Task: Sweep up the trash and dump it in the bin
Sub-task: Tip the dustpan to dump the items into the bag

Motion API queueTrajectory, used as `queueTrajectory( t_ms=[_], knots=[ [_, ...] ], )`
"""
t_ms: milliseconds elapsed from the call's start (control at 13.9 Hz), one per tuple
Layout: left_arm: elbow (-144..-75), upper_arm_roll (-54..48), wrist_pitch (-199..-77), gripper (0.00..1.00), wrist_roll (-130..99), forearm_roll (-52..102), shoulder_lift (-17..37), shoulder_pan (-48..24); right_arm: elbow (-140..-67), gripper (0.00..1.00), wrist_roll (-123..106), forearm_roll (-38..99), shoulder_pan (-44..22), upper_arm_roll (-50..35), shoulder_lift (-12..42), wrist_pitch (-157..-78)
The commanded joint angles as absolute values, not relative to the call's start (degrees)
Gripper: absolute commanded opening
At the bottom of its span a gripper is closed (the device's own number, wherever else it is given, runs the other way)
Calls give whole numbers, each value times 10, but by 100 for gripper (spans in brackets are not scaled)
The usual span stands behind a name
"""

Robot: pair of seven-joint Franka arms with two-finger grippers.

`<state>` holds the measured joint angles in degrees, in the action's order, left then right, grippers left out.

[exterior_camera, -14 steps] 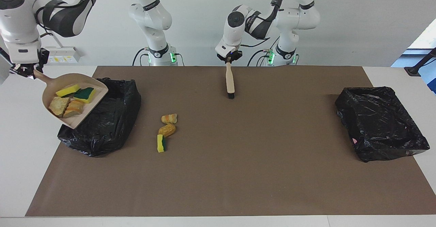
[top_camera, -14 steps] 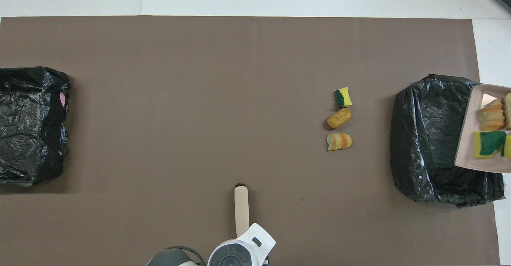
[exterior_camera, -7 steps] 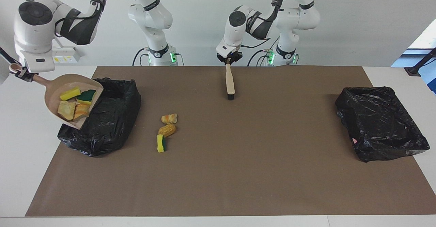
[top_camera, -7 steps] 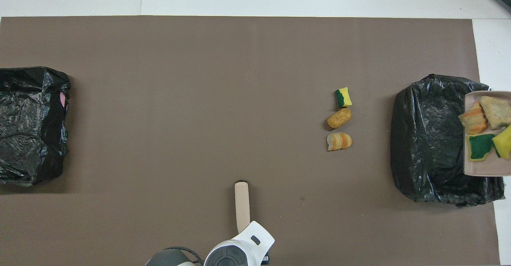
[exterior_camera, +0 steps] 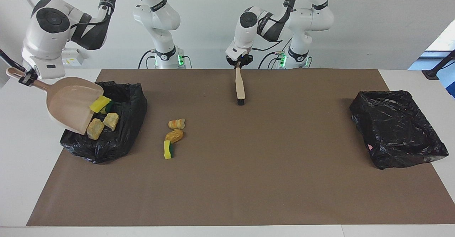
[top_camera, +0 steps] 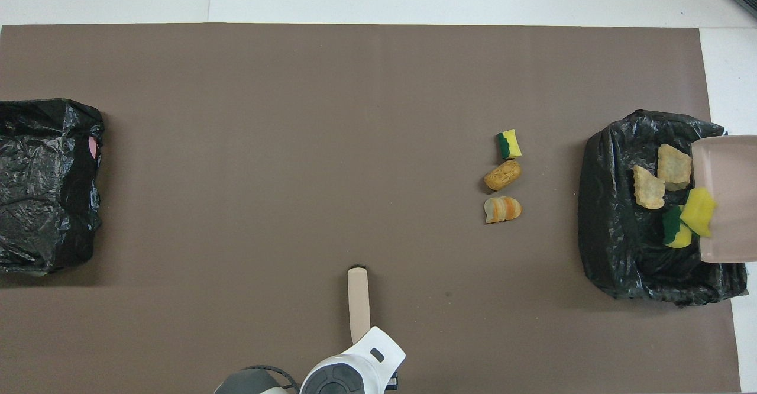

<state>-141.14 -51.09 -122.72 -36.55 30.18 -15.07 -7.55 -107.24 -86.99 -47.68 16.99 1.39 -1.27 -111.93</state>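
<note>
Over the bin (exterior_camera: 117, 137) at my right arm's end, my right pincer (exterior_camera: 25, 79) clamps the tilted dustpan (exterior_camera: 71, 103); trash (exterior_camera: 106, 121) tumbles in. Three scraps (exterior_camera: 173, 136) lie beside it. My left pincer (exterior_camera: 239, 63) grips the brush (exterior_camera: 240, 87).

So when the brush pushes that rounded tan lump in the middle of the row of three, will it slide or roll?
The tan lump looks oval and smooth-sided, so it will probably roll or veer rather than slide straight. It lies close between the striped piece and the small sponge, so a push may nudge those too. It seems light.

White arms (exterior_camera: 160, 12), black joints (cables trailing), green base lights (exterior_camera: 180, 58)
</note>
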Motion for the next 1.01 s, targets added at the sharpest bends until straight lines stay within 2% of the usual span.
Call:
queueTrajectory(
  t_ms=[0, 144, 216, 288, 433, 577, 649, 937],
  knots=[
    [-1427, -505, -1227, 0, -330, 316, -171, -80, -1043, 0, -875, -480, 178, 11, -25, -1103],
    [-1426, -504, -1223, 6, -315, 316, -171, -78, -1020, 0, -886, -454, 178, 11, -39, -1059],
    [-1426, -504, -1221, 13, -314, 316, -171, -77, -1009, 0, -887, -435, 178, 8, -47, -1041],
    [-1426, -504, -1218, 28, -313, 316, -170, -76, -995, 0, -885, -419, 177, 5, -49, -1022],
    [-1425, -503, -1218, 50, -313, 316, -166, -73, -973, 0, -877, -357, 171, 4, -53, -994],
    [-1419, -503, -1220, 90, -309, 316, -158, -55, -970, 0, -823, -295, 166, 1, -61, -979],
    [-1411, -501, -1223, 100, -302, 314, -151, -54, -972, 0, -777, -274, 152, -10, -62, -967],
    [-1373, -431, -1216, 100, -252, 259, -145, -58, -977, 0, -535, -223, 83, -61, -66, -916]
  ],
)
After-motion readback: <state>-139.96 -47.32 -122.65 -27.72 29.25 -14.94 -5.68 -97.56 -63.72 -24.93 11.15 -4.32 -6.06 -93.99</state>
